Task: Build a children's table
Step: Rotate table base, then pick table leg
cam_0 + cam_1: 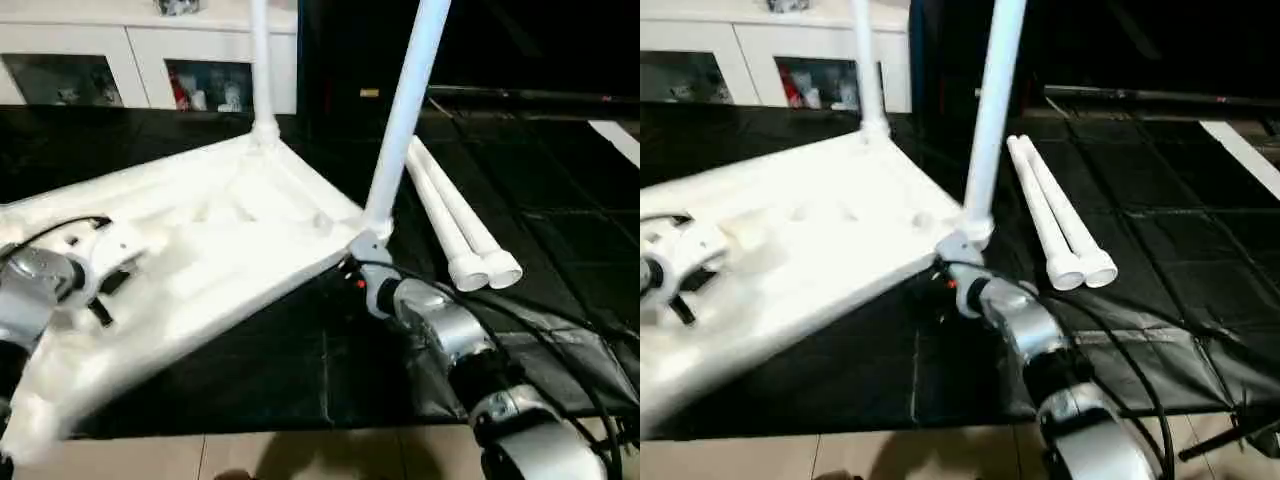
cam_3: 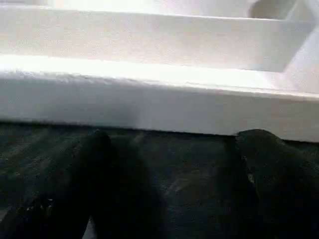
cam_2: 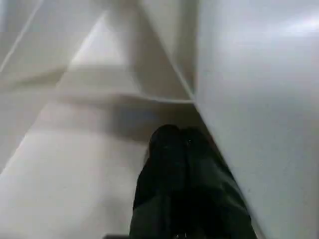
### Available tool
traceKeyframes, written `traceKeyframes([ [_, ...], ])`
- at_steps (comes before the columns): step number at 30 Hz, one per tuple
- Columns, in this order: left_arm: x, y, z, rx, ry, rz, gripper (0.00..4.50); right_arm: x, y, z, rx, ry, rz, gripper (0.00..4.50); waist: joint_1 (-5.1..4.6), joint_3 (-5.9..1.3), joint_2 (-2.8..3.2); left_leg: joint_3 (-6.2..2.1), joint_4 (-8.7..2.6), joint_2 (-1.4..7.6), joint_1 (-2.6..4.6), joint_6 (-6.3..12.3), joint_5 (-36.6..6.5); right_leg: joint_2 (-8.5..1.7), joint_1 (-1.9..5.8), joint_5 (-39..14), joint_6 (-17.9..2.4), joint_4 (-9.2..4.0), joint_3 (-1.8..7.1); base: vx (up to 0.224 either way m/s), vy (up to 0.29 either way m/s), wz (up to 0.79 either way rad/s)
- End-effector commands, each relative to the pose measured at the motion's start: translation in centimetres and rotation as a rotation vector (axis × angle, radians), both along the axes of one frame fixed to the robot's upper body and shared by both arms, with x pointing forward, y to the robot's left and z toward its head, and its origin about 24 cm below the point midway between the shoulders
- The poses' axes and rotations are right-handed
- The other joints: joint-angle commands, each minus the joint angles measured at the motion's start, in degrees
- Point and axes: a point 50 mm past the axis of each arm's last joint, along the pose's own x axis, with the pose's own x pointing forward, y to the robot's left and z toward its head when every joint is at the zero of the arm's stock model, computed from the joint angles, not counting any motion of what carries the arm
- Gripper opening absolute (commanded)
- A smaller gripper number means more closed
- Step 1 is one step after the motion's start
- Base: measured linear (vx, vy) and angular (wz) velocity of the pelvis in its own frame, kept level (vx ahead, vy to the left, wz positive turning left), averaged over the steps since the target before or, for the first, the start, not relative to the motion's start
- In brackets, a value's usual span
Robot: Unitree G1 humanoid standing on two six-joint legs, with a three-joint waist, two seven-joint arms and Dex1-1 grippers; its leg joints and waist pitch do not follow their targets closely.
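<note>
Head view: the table (image 1: 210, 240) lies upside down on the dark mat (image 1: 300, 360), two legs (image 1: 405, 110) screwed in and standing up, two spare legs (image 1: 455, 225) lying just beside it. Right gripper (image 1: 352, 262) sits at the near corner under a fitted leg.

Left wrist view: left gripper (image 3: 180, 144) pinched shut on nothing, tips against the ribbed underside (pressing, I'd guess).

Right wrist view: right fingers (image 2: 97, 149) spread wide, empty, facing the table's edge. I'd steady the frame before fetching a spare leg
</note>
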Motion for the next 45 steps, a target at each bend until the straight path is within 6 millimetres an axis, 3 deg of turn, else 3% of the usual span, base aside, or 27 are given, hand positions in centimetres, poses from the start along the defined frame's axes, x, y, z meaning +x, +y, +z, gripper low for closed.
traceKeyframes([
  [1, -1.0, -2.8, -0.3, -0.137, 0.088, -0.180, 0.09, 0.4, 0.6, 0.4, -0.003, -0.023, 0.004, 4.50, -0.01, -3.78, 1.48, -0.57, -4.26, 2.09, 1.09, -2.85, -15.3, -4.11, 2.79, -10.3, -12.9, -3.34, 3.04, 0.000, 0.000, 0.00],
  [11, -1.5, -8.0, 0.1, -0.362, 0.130, -0.358, 0.09, 0.9, 2.0, 1.2, 0.016, -0.050, 0.037, 4.50, -0.38, -3.91, 1.22, -0.33, -4.06, 1.82, 0.90, -2.38, -13.6, -3.75, 3.12, -9.2, -12.8, -3.18, 3.07, 0.000, 0.000, 0.00],
  [15, 0.4, -9.5, -0.5, -0.332, 0.020, -0.330, 0.09, 1.3, 2.5, 1.6, 0.018, -0.073, 0.045, 4.50, -0.40, -4.05, 1.14, -0.27, -3.89, 1.71, 0.85, -2.02, -12.4, -3.62, 3.22, -8.5, -12.3, -3.23, 3.05, 0.000, 0.000, 0.00],
  [20, 4.2, -10.3, -0.8, -0.222, -0.179, -0.155, 0.09, 2.2, 1.8, 2.9, 0.017, -0.146, 0.006, 4.50, -0.04, -4.19, 1.01, -0.26, -3.62, 1.54, 1.10, -1.97, -13.3, -3.45, 3.14, -9.7, -10.8, -3.43, 3.01, 0.000, 0.000, 0.00],
  [22, 5.6, -10.4, -0.7, -0.202, -0.255, -0.057, 0.09, 2.7, 1.2, 3.6, 0.028, -0.176, -0.029, 4.50, -0.17, -4.24, 0.96, -0.44, -3.61, 1.51, 0.59, -1.90, -13.2, -3.46, 3.43, -10.0, -10.4, -3.30, 2.93, 0.000, 0.000, 0.00],
  [25, 6.1, -10.3, -0.7, -0.188, -0.280, -0.015, 0.09, 3.0, 0.9, 3.9, 0.032, -0.186, -0.049, 4.50, -0.12, -4.30, 0.76, -0.46, -3.47, 1.57, 0.62, -1.54, -12.6, -3.55, 3.32, -9.2, -10.8, -3.28, 2.84, 0.000, 0.000, 0.00],
  [27, 7.6, -10.3, -0.7, -0.169, -0.367, 0.099, 0.09, 4.1, -0.4, 5.3, 0.032, -0.230, -0.158, 4.50, 0.03, -4.60, 0.85, -0.41, -3.23, 1.54, 0.62, -0.85, -11.1, -3.60, 3.39, -6.4, -11.8, -3.00, 2.83, 0.000, 0.000, 0.00],
  [28, 7.9, -10.4, -0.5, -0.164, -0.390, 0.103, 0.09, 4.5, -0.9, 5.7, 0.030, -0.241, -0.197, 4.50, 0.01, -4.52, 1.31, -0.41, -3.21, 1.45, 0.56, -0.82, -10.8, -3.44, 3.22, -6.1, -11.9, -3.05, 2.83, 0.000, 0.000, 0.00],
  [30, 8.1, -10.6, -0.3, -0.187, -0.404, 0.100, 0.09, 4.9, -1.4, 6.0, 0.016, -0.250, -0.244, 4.50, 0.10, -4.61, 1.00, -0.49, -3.19, 1.50, 0.45, -1.05, -10.1, -3.54, 3.50, -5.0, -12.1, -2.86, 2.73, 0.000, 0.000, 0.00],
  [32, 8.3, -11.3, 0.4, -0.261, -0.430, 0.086, 0.09, 5.5, -2.5, 6.5, -0.020, -0.260, -0.324, 4.50, 0.10, -4.40, 1.21, -0.46, -3.22, 1.57, 0.56, -1.39, -10.4, -3.66, 3.33, -5.4, -12.4, -2.92, 2.67, 0.000, 0.000, 0.00],
  [36, 7.3, -12.6, 1.9, -0.466, -0.415, 0.001, 0.25, 6.5, -5.5, 7.0, -0.155, -0.227, -0.467, 4.50, 0.04, -4.69, 1.05, -0.33, -3.02, 1.57, 0.49, -1.98, -9.0, -3.68, 3.70, -2.7, -14.0, -2.37, 2.61, 0.000, 0.000, 0.00],
  [38, 6.8, -12.5, 2.4, -0.508, -0.413, -0.035, 0.44, 6.7, -6.7, 7.3, -0.134, -0.182, -0.488, 4.50, -0.01, -4.70, 0.77, -0.08, -2.79, 1.45, 0.20, -1.05, -9.3, -3.55, 3.74, -1.5, -14.4, -2.35, 2.61, 0.000, 0.000, 0.00],
  [41, 6.0, -12.7, 2.7, -0.541, -0.382, -0.091, 0.58, 6.9, -7.8, 7.5, -0.151, -0.182, -0.549, 4.50, -0.13, -4.48, 0.65, -0.04, -2.87, 1.44, 0.12, -0.54, -9.1, -3.59, 3.69, -3.6, -13.5, -2.53, 2.54, 0.000, 0.000, 0.00],
  [42, 4.5, -12.8, 3.0, -0.557, -0.333, -0.198, 0.70, 6.9, -9.2, 7.6, -0.169, -0.169, -0.623, 4.50, -0.15, -4.41, 0.46, 0.06, -2.83, 1.46, 0.25, -0.59, -9.5, -3.55, 3.51, -4.4, -13.3, -2.71, 2.57, 0.000, 0.000, 0.00],
  [43, 4.5, -12.8, 3.0, -0.557, -0.333, -0.198, 0.70, 6.9, -9.2, 7.6, -0.169, -0.169, -0.623, 4.50, -0.26, -4.44, 0.59, -0.16, -3.01, 1.72, 0.09, -0.98, -9.8, -3.86, 3.67, -5.7, -13.2, -2.47, 2.53, 0.000, 0.000, 0.00],
  [44, 3.9, -12.9, 3.1, -0.560, -0.312, -0.240, 0.70, 7.0, -9.7, 7.6, -0.174, -0.161, -0.649, 4.50, -0.31, -4.35, 0.45, 0.15, -2.82, 1.62, 0.50, -1.16, -10.8, -3.54, 3.20, -6.8, -12.9, -2.61, 2.61, 0.000, 0.000, 0.00],
  [45, 2.9, -12.9, 3.3, -0.565, -0.273, -0.303, 0.85, 6.9, -10.4, 7.5, -0.177, -0.139, -0.680, 4.50, -0.40, -4.24, 0.61, 0.12, -2.95, 1.60, 0.29, -1.18, -10.9, -3.42, 3.20, -7.4, -12.7, -2.69, 2.57, 0.000, 0.000, 0.00],
])
